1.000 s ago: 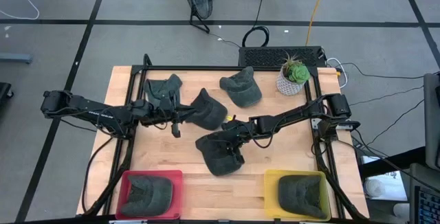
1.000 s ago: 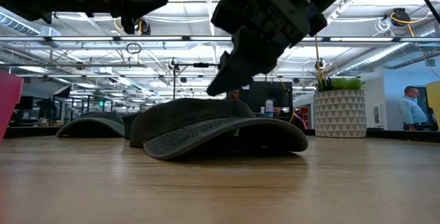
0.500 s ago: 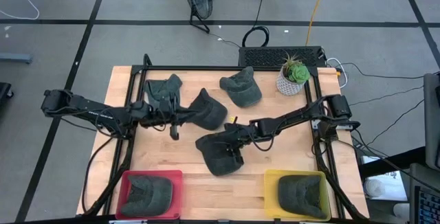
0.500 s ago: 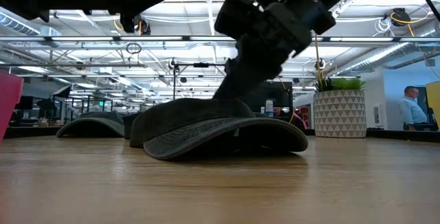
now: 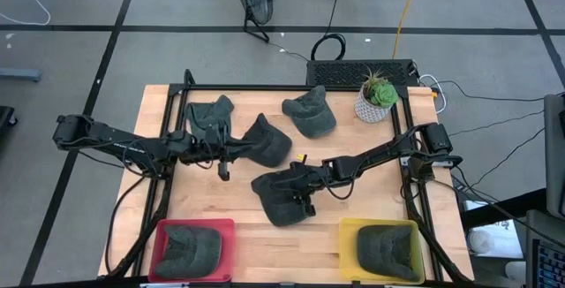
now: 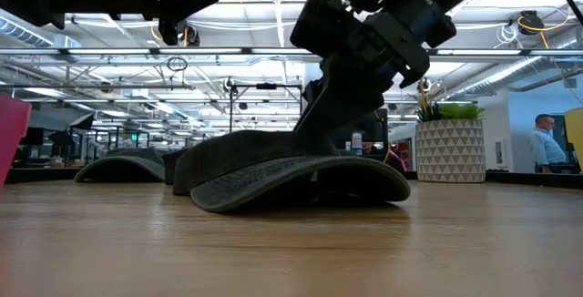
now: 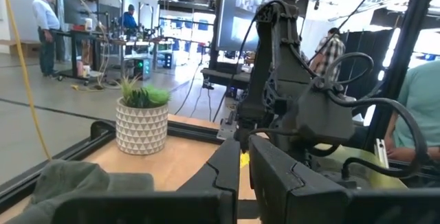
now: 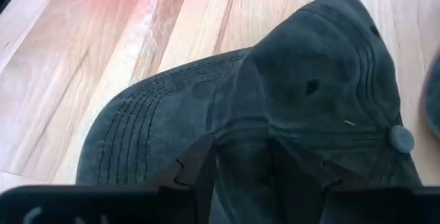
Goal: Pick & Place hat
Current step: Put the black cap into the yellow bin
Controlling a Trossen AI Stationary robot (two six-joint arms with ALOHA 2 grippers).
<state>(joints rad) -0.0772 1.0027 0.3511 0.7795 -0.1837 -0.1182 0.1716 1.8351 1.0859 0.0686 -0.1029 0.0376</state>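
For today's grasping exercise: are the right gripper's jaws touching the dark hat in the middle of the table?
Touching. The right wrist view shows the right gripper with open jaws pressed into the hat, fabric bunched between them; the low view agrees.

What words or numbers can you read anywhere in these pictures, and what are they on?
None can be read.
The dark hats show only stitching and a top button, no logo.
The red bin, yellow bin and white patterned plant pot carry no label.
Screens in the room behind the table are too blurred to read.
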